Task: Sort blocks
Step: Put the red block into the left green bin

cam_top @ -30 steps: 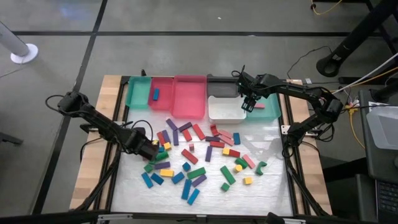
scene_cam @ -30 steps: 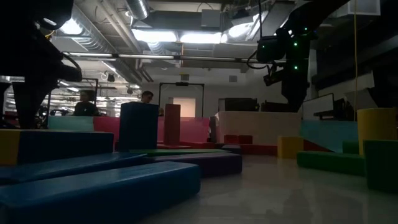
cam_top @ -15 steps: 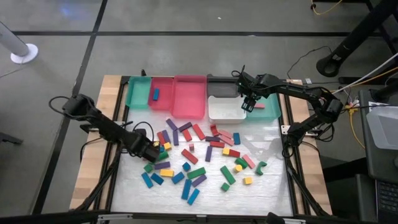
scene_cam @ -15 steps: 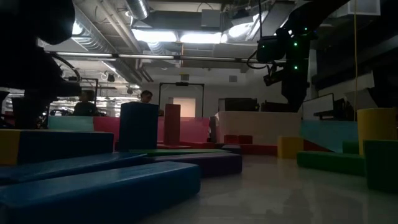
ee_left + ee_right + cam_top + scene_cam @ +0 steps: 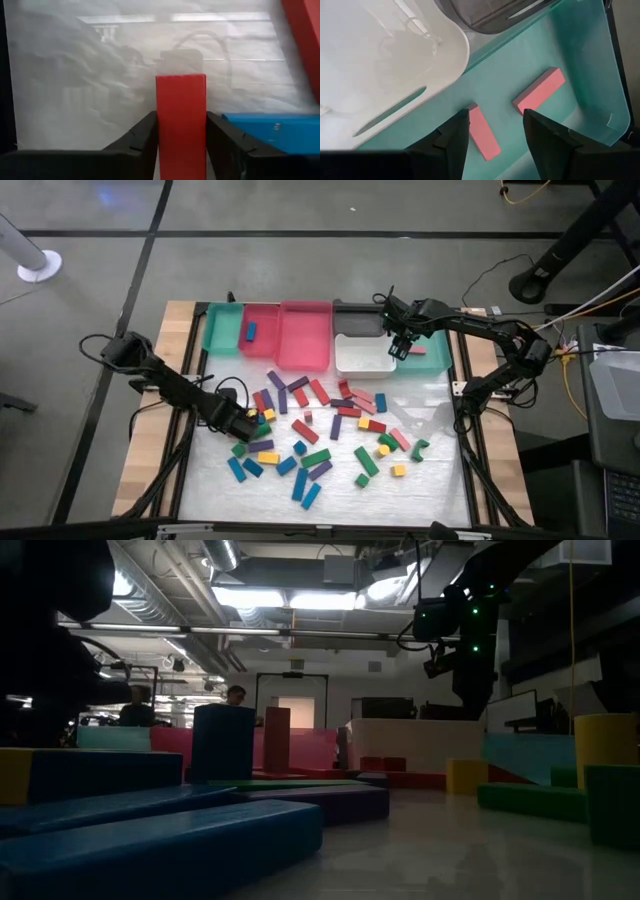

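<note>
Nearest the front edge of the white table mat (image 5: 330, 490) lies the scatter of small solid-coloured toy blocks (image 5: 318, 442), short bars and a few cubes in blue, green, yellow, purple, red and pink, spread across the middle of the mat; in the low view a long blue bar (image 5: 160, 840) lies closest, with a green bar (image 5: 530, 800) and a yellow upright block (image 5: 605, 745) off to the side. At the pile's left edge the left gripper (image 5: 243, 420) is down among the blocks; in the left wrist view its two dark fingers (image 5: 142, 142) stand on either side of a red rectangular block (image 5: 181, 125), touching or very nearly touching its flanks, so whether the grasp is firm I cannot tell; a blue block (image 5: 272, 132) lies just beside it. Farther back a row of trays lines the rear of the table: a teal plastic tray (image 5: 222, 328), two pink trays, the left one holding one blue block (image 5: 249, 331), a dark grey tray (image 5: 352, 317) and a white tray (image 5: 364, 357). The right gripper (image 5: 400, 345) hangs above the far-right teal tray (image 5: 535, 65), its fingers (image 5: 547, 132) spread apart and empty; two pink bars (image 5: 540, 90) lie flat on that tray's floor beneath it, apart from each other.
</note>
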